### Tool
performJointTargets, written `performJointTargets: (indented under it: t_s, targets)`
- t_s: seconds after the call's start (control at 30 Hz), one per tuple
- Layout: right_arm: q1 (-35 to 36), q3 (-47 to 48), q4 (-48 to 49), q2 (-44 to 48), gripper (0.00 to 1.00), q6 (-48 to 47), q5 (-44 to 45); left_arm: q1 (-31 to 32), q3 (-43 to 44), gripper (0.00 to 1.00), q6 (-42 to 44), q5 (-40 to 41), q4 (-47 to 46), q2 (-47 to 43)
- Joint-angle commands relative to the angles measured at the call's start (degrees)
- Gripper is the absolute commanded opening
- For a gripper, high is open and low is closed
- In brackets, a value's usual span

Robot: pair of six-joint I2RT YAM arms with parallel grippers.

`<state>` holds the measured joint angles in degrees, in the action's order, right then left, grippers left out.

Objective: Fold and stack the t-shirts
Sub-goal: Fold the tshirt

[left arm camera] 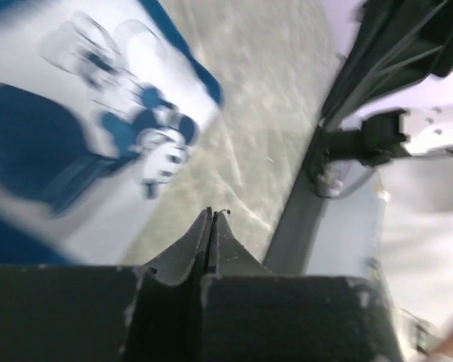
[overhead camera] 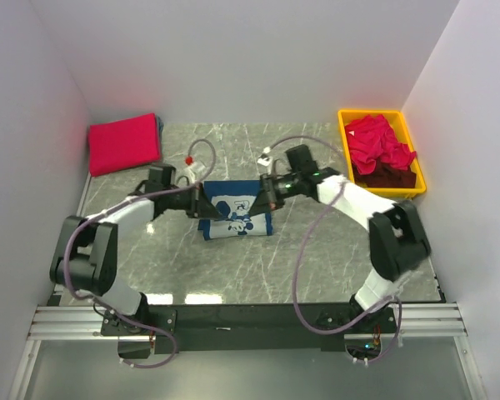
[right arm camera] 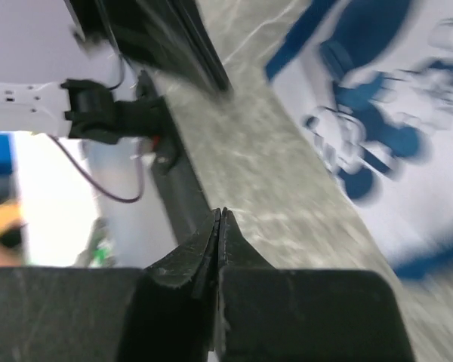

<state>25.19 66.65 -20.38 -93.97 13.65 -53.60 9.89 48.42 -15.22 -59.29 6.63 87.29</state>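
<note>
At the middle of the table (overhead camera: 317, 258), navy t-shirt (overhead camera: 237, 214) between my left pincer (overhead camera: 197, 201) and right pincer (overhead camera: 263, 198), both pinched shut, only the wrist views showing their tips empty.

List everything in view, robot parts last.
navy t-shirt: one, navy with white print, folded, table centre.
folded t-shirt: one, red-pink, far left corner.
blue item: one, only an edge showing behind that shirt.
yellow bin: one, far right.
heaped t-shirts: count unclear, red-pink, in the bin.
maroon t-shirt: one, dark, bin's near end.
table: one, grey marble.
left gripper: one, black, shut, at navy shirt's left edge.
right gripper: one, black, shut, at its right edge.
</note>
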Motion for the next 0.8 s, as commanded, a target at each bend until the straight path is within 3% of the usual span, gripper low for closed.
performJointTargets:
  t_s: [0.0, 0.17, 0.23, 0.4, 0.63, 0.77]
  targets:
    - [4.5, -0.2, 10.2, -8.8, 0.0, 11.0, -5.5, 4.8, -4.1, 0.01, -14.6, -2.7, -16.2, 4.6]
    - [7.2, 1.6, 15.8, -20.1, 0.0, 15.5, -5.1, 6.6, -3.3, 0.01, -16.2, 0.7, -18.9, 13.5]
    - [6.3, 2.5, 16.1, -23.5, 0.0, 16.0, -4.1, 6.3, -1.3, 0.01, -13.5, 2.2, -15.1, 17.0]
    - [2.9, 2.3, 14.8, -30.7, 0.0, 13.9, -0.6, -0.2, 0.0, 0.01, -16.0, -0.1, -14.6, 28.7]
    - [1.4, -4.2, 10.7, -25.4, 0.0, 8.6, -2.6, -0.5, -1.9, 0.01, -6.1, -2.5, -7.7, 25.6]
    - [1.1, -4.4, 4.1, -14.8, 0.0, 0.6, -3.6, -1.5, -0.3, 0.02, 4.8, -6.7, 6.8, 16.4]
